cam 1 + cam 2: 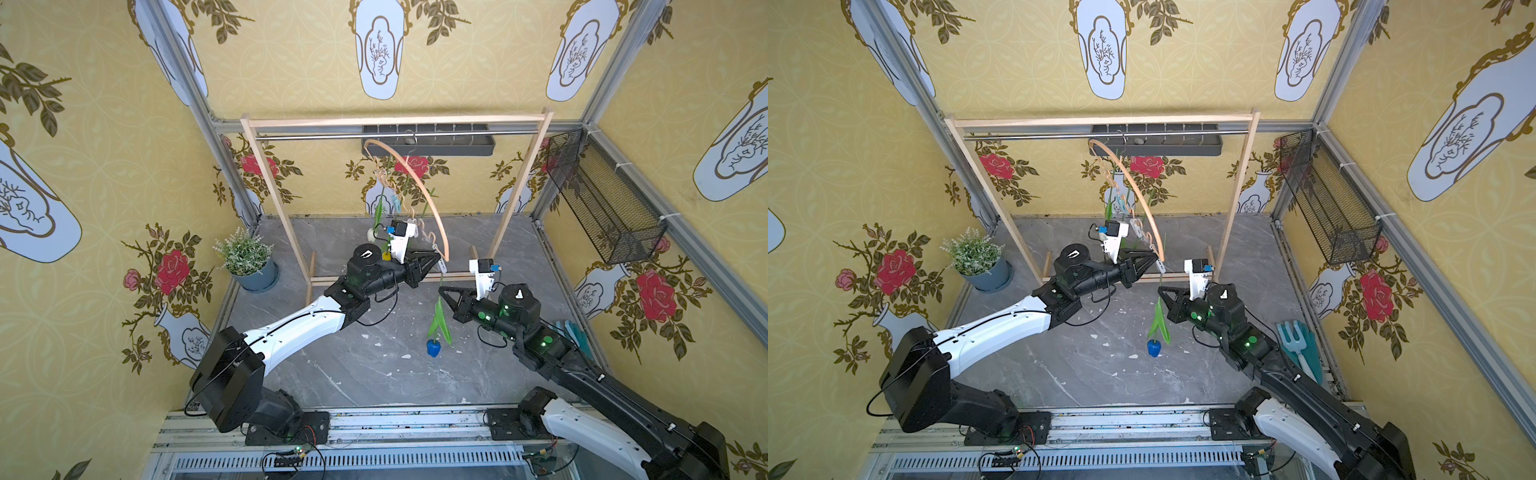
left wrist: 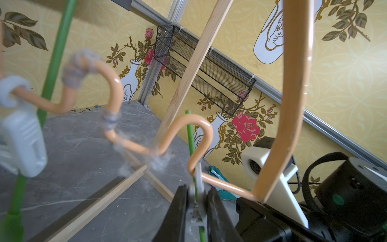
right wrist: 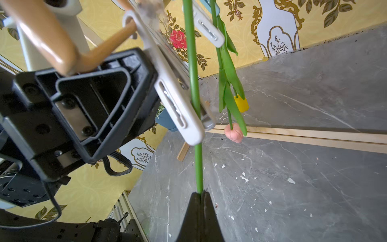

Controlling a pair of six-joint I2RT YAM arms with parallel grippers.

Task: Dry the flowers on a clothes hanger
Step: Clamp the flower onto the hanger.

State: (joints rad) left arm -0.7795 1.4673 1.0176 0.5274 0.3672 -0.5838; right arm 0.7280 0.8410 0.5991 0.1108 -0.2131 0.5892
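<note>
Our right claw (image 3: 200, 192) pinches the stem of the blue tulip (image 1: 433, 348), which hangs vertical, head down, above the middle of the table (image 1: 374, 374). Our left claw (image 2: 196, 187) squeezes the white peg (image 3: 188, 130) around that stem, at the near end of the hanger (image 2: 293, 83). A pot (image 1: 259, 278) by the table's left edge holds a bushy plant (image 1: 243, 251).

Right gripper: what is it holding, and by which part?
The right gripper is shut on the blue tulip's green stem, pinching it between the white peg and the leaves.
</note>
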